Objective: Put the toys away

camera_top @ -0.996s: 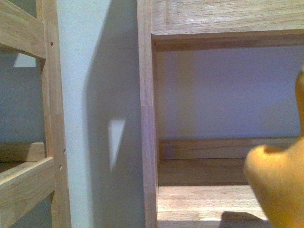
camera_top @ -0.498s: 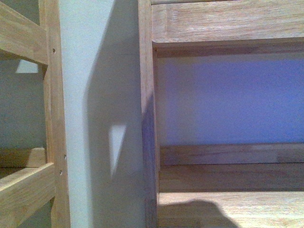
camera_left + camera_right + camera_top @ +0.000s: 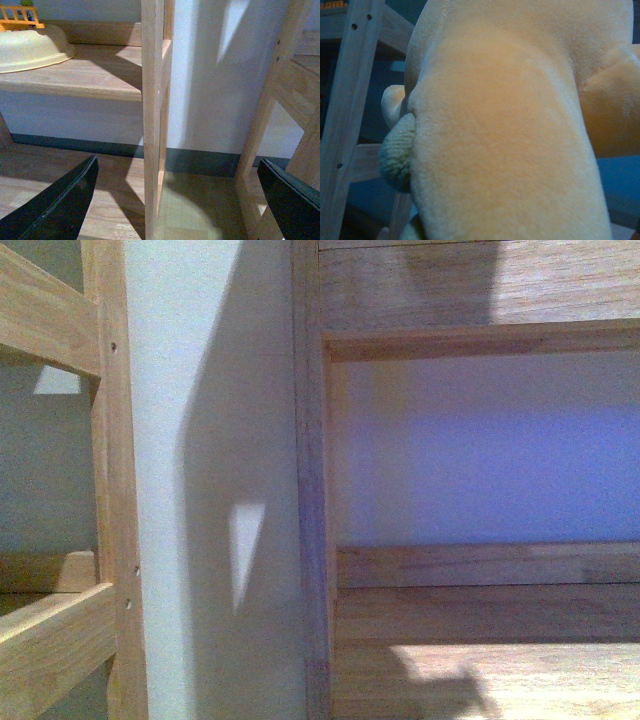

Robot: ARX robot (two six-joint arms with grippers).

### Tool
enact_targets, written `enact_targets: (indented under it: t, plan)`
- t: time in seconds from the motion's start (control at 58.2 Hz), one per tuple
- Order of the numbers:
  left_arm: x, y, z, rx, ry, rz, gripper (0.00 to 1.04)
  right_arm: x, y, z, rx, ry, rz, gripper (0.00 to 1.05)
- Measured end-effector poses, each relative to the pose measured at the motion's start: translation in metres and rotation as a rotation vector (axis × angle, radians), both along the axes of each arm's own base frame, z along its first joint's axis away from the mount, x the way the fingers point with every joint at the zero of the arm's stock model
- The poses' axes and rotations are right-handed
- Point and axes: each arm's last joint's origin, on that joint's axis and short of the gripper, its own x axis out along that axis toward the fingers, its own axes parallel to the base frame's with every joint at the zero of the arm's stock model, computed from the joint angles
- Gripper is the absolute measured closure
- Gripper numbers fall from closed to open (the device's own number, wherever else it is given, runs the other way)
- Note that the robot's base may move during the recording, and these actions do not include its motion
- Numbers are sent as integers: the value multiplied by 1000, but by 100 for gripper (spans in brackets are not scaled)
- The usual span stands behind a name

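A: Front view: no arm, no toy in sight. A wooden shelf unit (image 3: 480,570) fills the right side, its lower board (image 3: 520,680) bare and sunlit, with a dark shadow lying across the near edge. A pale wall strip (image 3: 200,390) stands between that unit and a second wooden frame (image 3: 105,490) at far left.

B: And the plush animal (image 3: 510,140)?

A: Only in the right wrist view. Orange-yellow body with a paler cream patch, pressed so close to the camera that it covers most of the picture. A small grey-green knitted lump (image 3: 397,157) sticks out at its side. Wooden uprights (image 3: 347,100) with peg holes behind it.

B: Right jaws?

A: Hidden by the plush; cannot tell whether they clamp it.

B: Left gripper (image 3: 180,200)?

A: 2 dark fingers (image 3: 60,205) spread wide apart, nothing between them, facing a wooden post (image 3: 152,125) near the floor. A cream bowl-shaped item (image 3: 30,47) sits on the upper shelf (image 3: 90,75) beyond, an orange toy piece (image 3: 17,17) on top of it.
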Motion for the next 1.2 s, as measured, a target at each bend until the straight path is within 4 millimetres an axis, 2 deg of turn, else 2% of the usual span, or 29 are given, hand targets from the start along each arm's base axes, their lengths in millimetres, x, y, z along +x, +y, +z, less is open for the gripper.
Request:
enact_targets:
  t: [0.292,0.395,0.584,0.859,1.048,1.202]
  plan:
    - [0,0,0,0,0,0,6,51,4,38,94,20,-17,86]
    - [0,0,0,0,0,0,6,69,5,44,131,44,-16,86]
    - [0,0,0,0,0,0,6,103,5,46,206,89,-80,86]
    - [0,0,0,0,0,0,6,134,2,47,196,125,-210,86]
    - [0,0,0,0,0,0,6,150,-5,48,224,160,-211,86]
    - [0,0,0,0,0,0,6,172,-18,43,377,244,-158,86]
